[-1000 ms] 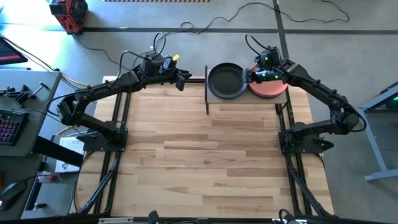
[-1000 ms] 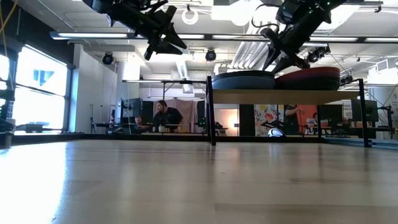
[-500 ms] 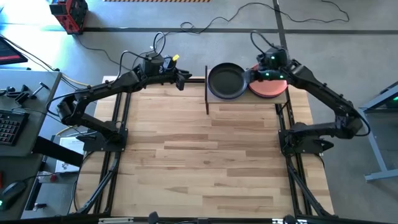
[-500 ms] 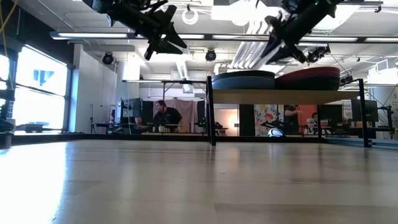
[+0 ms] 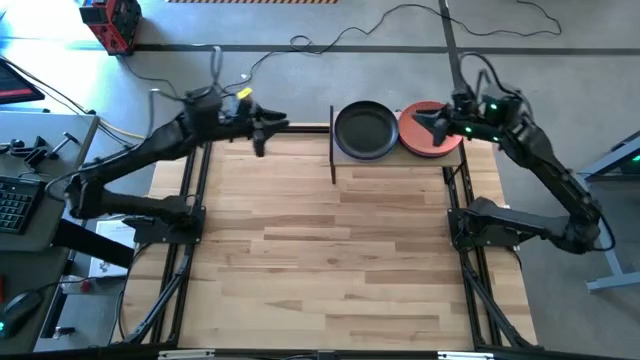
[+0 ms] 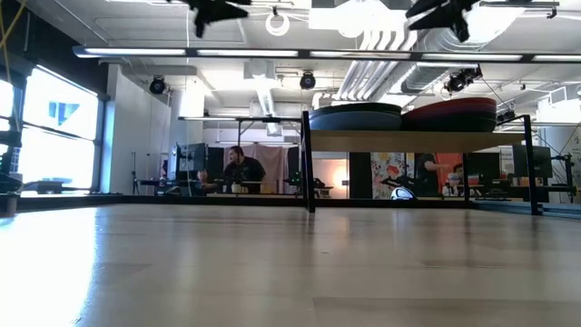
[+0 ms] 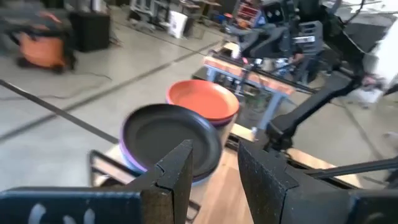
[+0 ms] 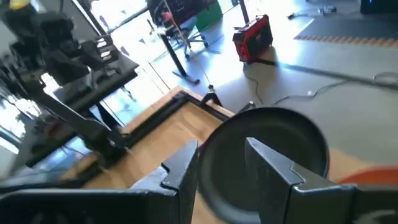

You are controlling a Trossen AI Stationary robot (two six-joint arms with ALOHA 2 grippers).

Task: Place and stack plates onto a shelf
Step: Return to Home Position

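Beneath black plate [image 7: 168, 134], only left wrist view shows purple plate [image 7: 126, 155]; left claw [image 7: 216, 150], right claw [image 8: 221, 147] spread.

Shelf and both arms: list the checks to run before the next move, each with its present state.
1. Left gripper empty, fingers apart: ok.
2. Right gripper empty, fingers apart: ok.
3. Right gripper raised well above the orange plate it hangs over: ok.
4. Black plate lies level on top of its stack on the shelf: ok.
5. Orange plate's stack sits level on the shelf, beside the black one: ok.
6. Number of plates in each stack: cannot tell.
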